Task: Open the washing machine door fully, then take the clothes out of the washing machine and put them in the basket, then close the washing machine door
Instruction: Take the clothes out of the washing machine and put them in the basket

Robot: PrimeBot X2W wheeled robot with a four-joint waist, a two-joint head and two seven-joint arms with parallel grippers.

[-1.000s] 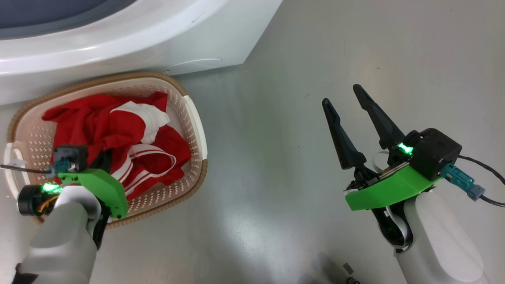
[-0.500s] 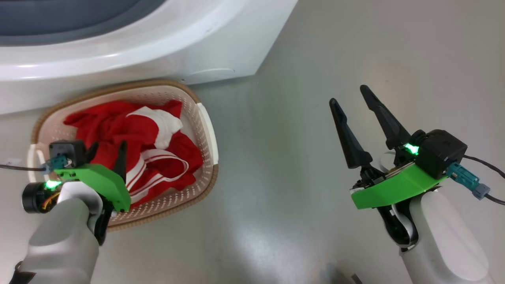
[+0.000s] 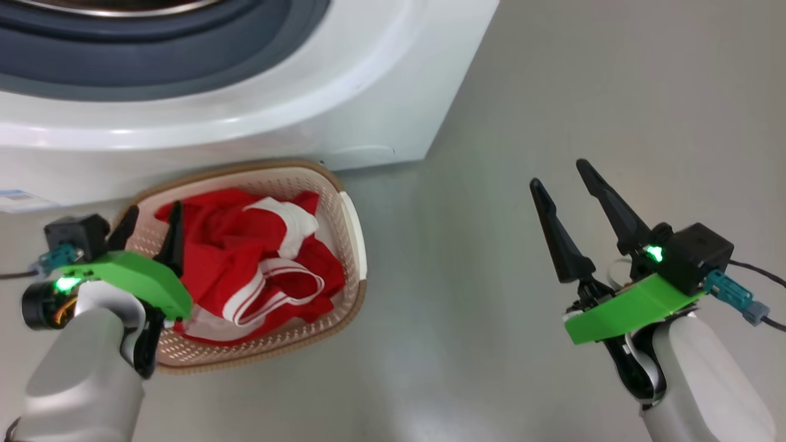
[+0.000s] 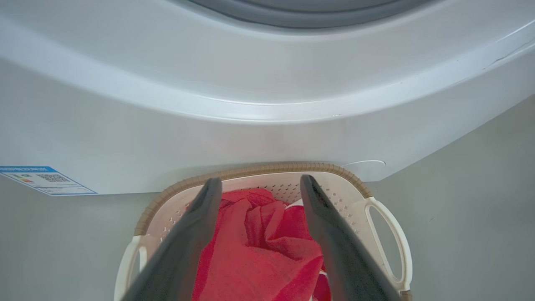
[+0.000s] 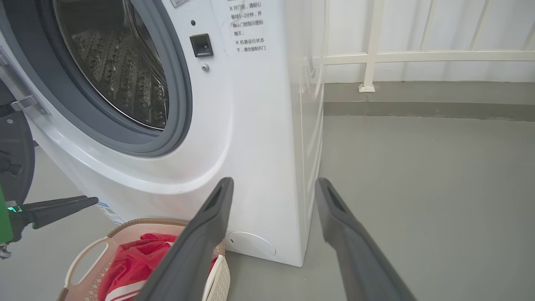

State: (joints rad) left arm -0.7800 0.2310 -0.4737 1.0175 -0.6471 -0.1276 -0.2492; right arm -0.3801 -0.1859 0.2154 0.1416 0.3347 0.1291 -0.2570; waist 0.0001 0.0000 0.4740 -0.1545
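Observation:
The cream basket (image 3: pixel 353 221) stands on the floor against the white washing machine (image 3: pixel 344 80), with the red and white clothes (image 3: pixel 245 264) heaped inside it. My left gripper (image 3: pixel 155 209) hangs open over the basket's left end, and nothing is between its fingers. In the left wrist view, the left gripper (image 4: pixel 259 180) frames the clothes (image 4: pixel 259 246) below it. Far to the right, my right gripper (image 3: pixel 559 173) is open above bare floor. The right wrist view shows the steel drum (image 5: pixel 121 62), its grey ring (image 5: pixel 179 104) and a piece of the black door (image 5: pixel 14 159), swung open at the left edge.
Grey floor (image 3: pixel 522 80) spreads wide to the right of the machine. A white railing (image 5: pixel 376 54) and a low kerb close off the back. A blue label (image 4: pixel 46 179) sits low on the machine's front, and a round cap (image 5: pixel 250 244) is near its lower corner.
The head camera has tilted up, so more of the machine's opening shows. My left gripper has risen out of the basket with its fingers open and bare. The clothes stay in the basket.

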